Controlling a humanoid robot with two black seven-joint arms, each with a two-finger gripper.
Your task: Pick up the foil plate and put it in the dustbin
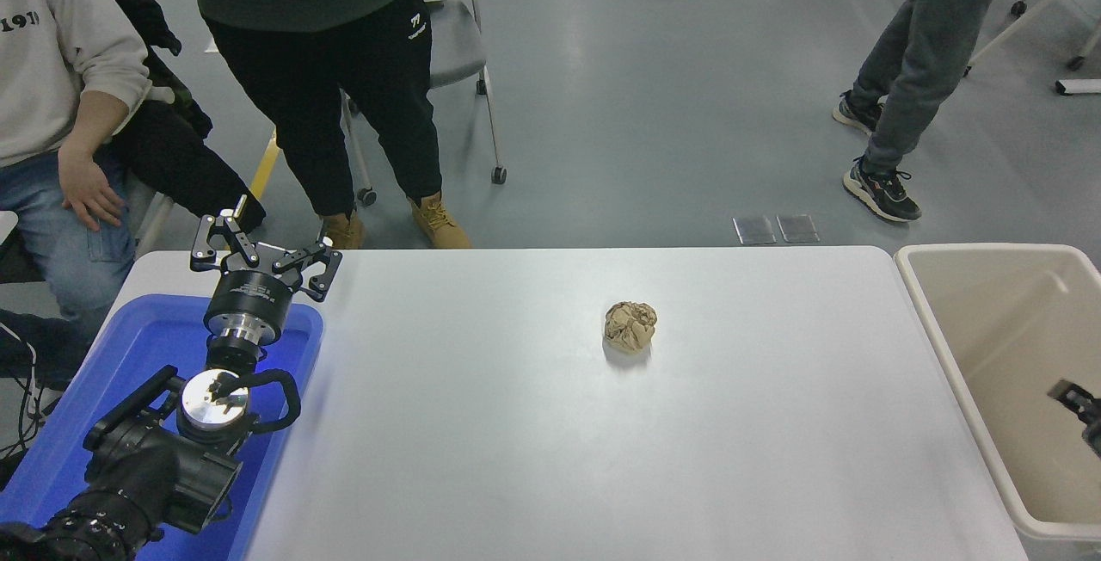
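The foil plate is out of view in the head view. The beige dustbin stands at the table's right end, and the part of its inside that shows holds nothing. Only a small black part of my right gripper reaches in from the right edge, over the bin's inside. Its state cannot be told. My left gripper is open and empty, parked at the lower left above the blue tray.
A crumpled brown paper ball lies on the white table right of centre. A person sits at the far left, one stands behind the table's far left edge, and another walks on the floor at the upper right.
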